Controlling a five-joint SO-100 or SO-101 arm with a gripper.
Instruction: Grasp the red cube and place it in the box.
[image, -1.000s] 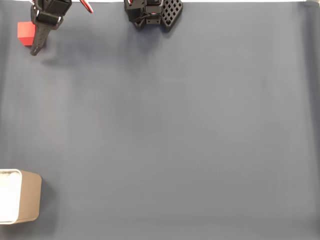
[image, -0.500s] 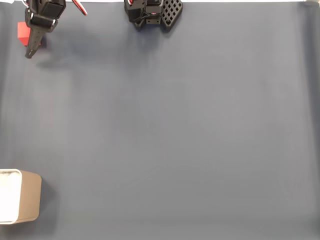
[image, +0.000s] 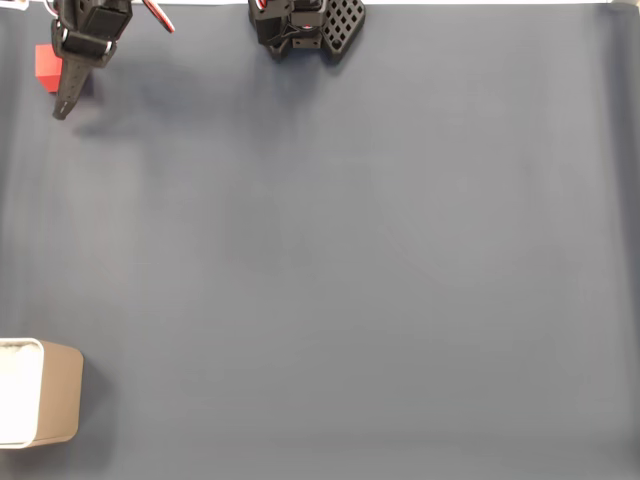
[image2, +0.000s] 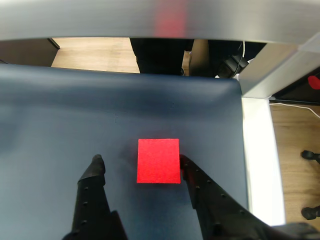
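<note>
Red cube framed by spread fingers, not yet clamped.

Bright, matte and smooth-faced, the red cube (image2: 158, 160) is seen in the wrist view between the fingers of the gripper (image2: 141, 161), off-centre: the right finger (image2: 186, 163) is touching or just beside its right face, while the left finger stands apart from it across bare mat. The jaws are held apart. In the fixed view the red cube (image: 45, 66) sits at the far left corner of the dark blue mat (image: 350, 260), well apart from the box (image: 60, 393) at the near left edge.
</note>
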